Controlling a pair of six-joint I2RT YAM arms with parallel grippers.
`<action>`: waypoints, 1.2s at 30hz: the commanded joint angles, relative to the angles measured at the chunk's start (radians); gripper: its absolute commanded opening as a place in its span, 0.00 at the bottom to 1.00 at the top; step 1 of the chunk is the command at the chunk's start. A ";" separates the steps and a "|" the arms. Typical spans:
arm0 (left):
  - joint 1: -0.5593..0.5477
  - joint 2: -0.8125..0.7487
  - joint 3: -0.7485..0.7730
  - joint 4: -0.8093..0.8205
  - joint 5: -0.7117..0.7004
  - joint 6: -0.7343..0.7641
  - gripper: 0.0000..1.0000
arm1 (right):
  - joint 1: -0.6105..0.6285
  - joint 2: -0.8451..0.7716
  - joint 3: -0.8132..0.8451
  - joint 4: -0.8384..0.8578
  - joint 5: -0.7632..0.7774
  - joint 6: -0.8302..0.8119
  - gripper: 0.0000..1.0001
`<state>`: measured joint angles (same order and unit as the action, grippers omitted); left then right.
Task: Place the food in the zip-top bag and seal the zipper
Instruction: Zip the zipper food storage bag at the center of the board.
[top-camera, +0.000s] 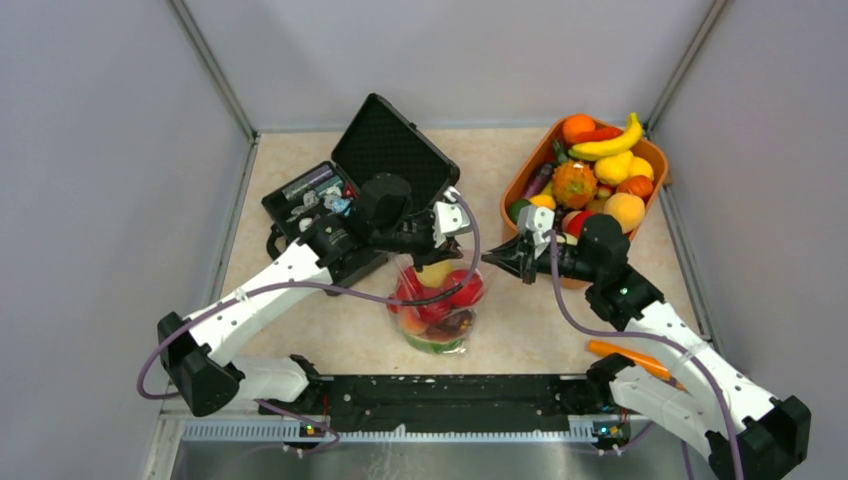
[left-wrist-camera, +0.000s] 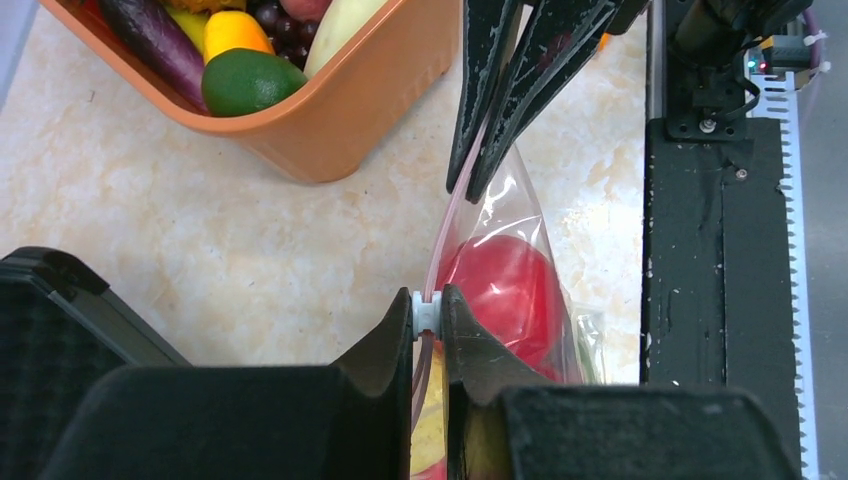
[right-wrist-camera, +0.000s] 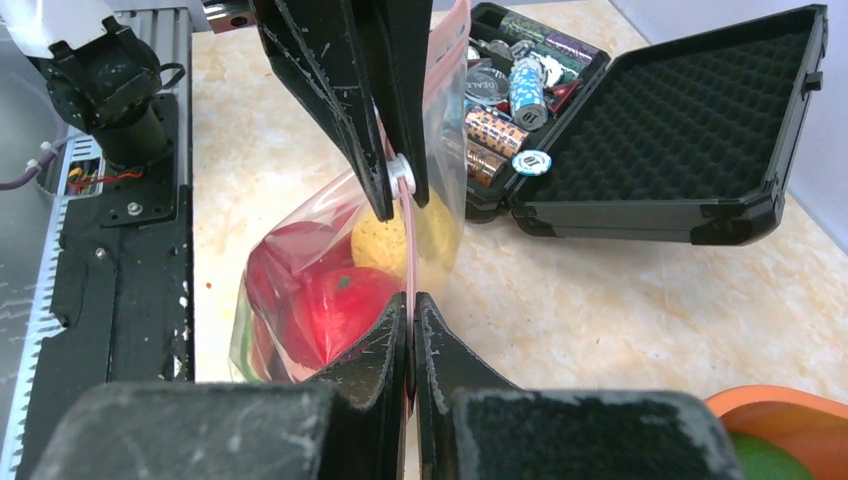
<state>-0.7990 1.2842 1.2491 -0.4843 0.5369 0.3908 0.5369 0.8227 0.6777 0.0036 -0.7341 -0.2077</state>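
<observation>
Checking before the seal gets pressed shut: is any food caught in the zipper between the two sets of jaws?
Nothing visible does. The pink zipper runs bare from the right jaws to the left jaws; the red apple and yellow fruit sit clear of it inside the zip-top bag.

The zip-top bag (top-camera: 437, 312) stands at the centre of the table (top-camera: 530, 320), with food (top-camera: 462, 288) packed inside. The zipper (right-wrist-camera: 409, 250) runs along its top edge, the left gripper (left-wrist-camera: 428, 310) on its white slider and the right gripper (right-wrist-camera: 411, 312) on its right end. Behind and left of the bag lies an open case (top-camera: 390, 152), small items (top-camera: 310, 195) in its base. At rear right sits a tub (top-camera: 525, 172) heaped with further fruit and vegetables (top-camera: 612, 165). A carrot-like stick (top-camera: 625, 355) lies front right, beside the right arm.
</observation>
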 joint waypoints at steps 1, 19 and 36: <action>0.022 -0.056 0.014 -0.044 -0.074 0.039 0.00 | 0.008 -0.023 0.067 -0.001 0.010 -0.028 0.00; 0.034 -0.063 0.078 0.057 0.059 -0.126 0.00 | 0.010 -0.013 0.121 0.003 -0.054 0.009 0.54; -0.011 -0.016 0.091 0.050 0.015 -0.130 0.00 | 0.072 0.088 0.204 -0.124 0.010 -0.072 0.38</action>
<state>-0.8043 1.2675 1.3052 -0.4858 0.5556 0.2737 0.5819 0.9249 0.8345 -0.1040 -0.7498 -0.2447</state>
